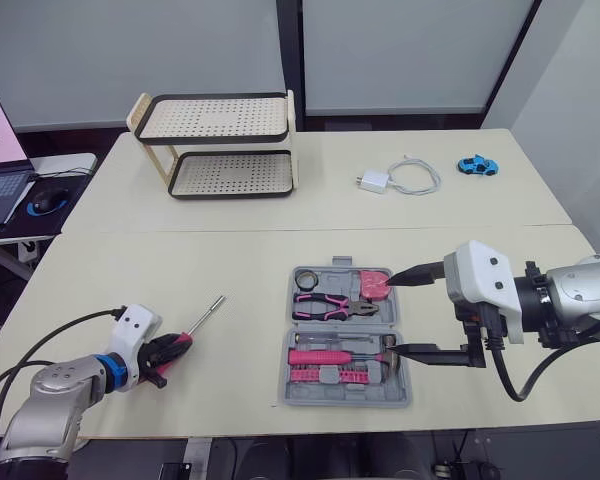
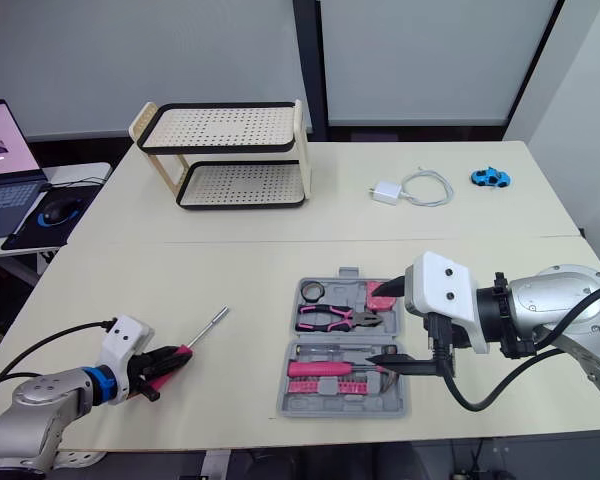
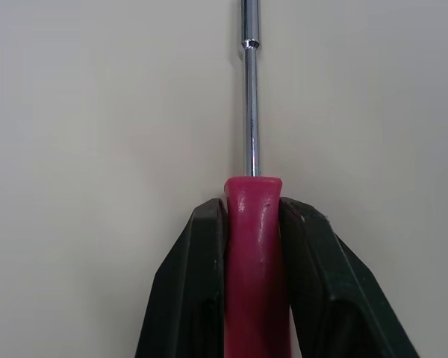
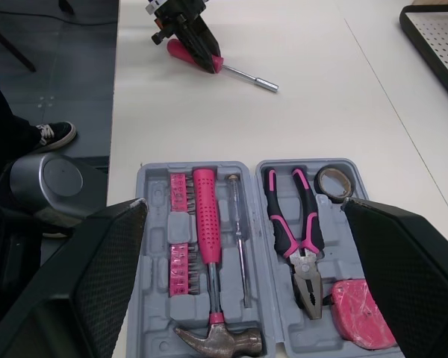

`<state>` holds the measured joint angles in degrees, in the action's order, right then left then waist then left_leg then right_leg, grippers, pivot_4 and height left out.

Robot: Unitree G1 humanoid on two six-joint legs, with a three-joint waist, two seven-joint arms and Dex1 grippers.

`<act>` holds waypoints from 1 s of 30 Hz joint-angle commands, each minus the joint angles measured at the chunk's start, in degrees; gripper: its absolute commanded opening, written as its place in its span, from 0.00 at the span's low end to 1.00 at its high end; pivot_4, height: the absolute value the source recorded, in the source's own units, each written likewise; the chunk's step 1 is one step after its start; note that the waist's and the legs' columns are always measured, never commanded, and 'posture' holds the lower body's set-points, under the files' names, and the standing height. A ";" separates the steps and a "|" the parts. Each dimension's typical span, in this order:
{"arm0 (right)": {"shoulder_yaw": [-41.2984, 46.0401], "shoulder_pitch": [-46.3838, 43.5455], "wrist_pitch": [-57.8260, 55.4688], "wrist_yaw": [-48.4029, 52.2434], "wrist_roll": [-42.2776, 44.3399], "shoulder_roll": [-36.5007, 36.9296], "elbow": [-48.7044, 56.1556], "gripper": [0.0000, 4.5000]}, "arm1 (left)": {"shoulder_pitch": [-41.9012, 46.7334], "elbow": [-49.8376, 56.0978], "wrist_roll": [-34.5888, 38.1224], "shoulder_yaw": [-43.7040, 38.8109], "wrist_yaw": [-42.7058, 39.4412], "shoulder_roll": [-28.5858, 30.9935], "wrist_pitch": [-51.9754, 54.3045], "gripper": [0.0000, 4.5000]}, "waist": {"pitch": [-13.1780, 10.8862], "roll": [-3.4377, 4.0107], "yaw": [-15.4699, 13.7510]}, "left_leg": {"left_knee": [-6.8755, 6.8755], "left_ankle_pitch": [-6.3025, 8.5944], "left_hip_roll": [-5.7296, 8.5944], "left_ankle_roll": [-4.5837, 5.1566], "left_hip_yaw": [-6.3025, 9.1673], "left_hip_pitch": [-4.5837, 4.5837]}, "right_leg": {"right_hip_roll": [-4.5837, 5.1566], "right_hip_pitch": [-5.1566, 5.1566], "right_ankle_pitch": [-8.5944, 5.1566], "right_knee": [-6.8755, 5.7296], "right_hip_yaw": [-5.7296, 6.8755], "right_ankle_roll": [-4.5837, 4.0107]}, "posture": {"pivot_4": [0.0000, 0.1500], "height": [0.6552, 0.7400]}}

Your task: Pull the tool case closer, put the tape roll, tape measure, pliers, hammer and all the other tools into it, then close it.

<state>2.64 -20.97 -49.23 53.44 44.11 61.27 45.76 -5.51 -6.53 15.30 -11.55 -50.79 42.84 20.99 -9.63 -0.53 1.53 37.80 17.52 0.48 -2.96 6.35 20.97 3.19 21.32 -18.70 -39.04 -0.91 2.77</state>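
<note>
Screwdriver, pink-handled, lies on the surface left of the open tool case, handle pinched by the left gripper, likely for carrying over. Right gripper hangs spread wide over the case's right side; hammer, pliers, tape measure and tape roll sit inside.

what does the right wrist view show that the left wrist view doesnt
Right wrist view: the open grey plastic tool case holding a pink-handled hammer, pink-handled pliers, black tape roll and pink tape measure. Left wrist view: close up, black fingers pressed on both sides of the pink-handled screwdriver. Both: that screwdriver, clamped in the left gripper, and the cream table.
</note>
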 commanded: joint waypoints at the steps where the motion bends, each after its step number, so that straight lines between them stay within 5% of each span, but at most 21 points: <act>1: 2.63 1.78 1.73 -0.39 -0.56 0.54 1.24 1.00 | -1.18 4.53 1.52 -2.23 -3.91 3.53 -2.01 0.16 | -0.01 -0.01 0.00 | 0.00 0.00 0.00 0.00 -0.01 0.00 | 0.00 0.01 0.00 0.00 -0.01 0.00 | 1.00 1.00; 13: 19.34 22.96 5.93 9.29 -3.10 5.68 2.22 1.00 | 2.73 24.97 4.19 5.65 -20.15 14.22 -5.16 0.16 | -0.12 -0.05 -0.66 | 0.00 0.01 0.04 0.00 -0.12 0.03 | -0.02 -0.08 0.01 0.06 -0.01 0.01 | 1.00 1.00; 30: 27.00 37.51 6.01 12.72 -9.47 6.87 4.81 1.00 | 17.51 36.59 -8.82 32.88 -13.73 5.45 5.22 0.16 | -0.18 -0.15 -0.16 | 0.10 0.02 0.05 0.03 -0.26 0.02 | -0.16 -0.24 0.00 0.03 -0.01 0.02 | 1.00 1.00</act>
<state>28.13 16.49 -42.86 66.23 34.93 67.54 49.14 11.12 27.38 7.62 19.78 -65.30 48.71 25.00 -9.80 -0.68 1.37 37.90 17.54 0.54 -2.94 6.09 20.98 3.02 21.08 -18.69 -39.01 -0.92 2.79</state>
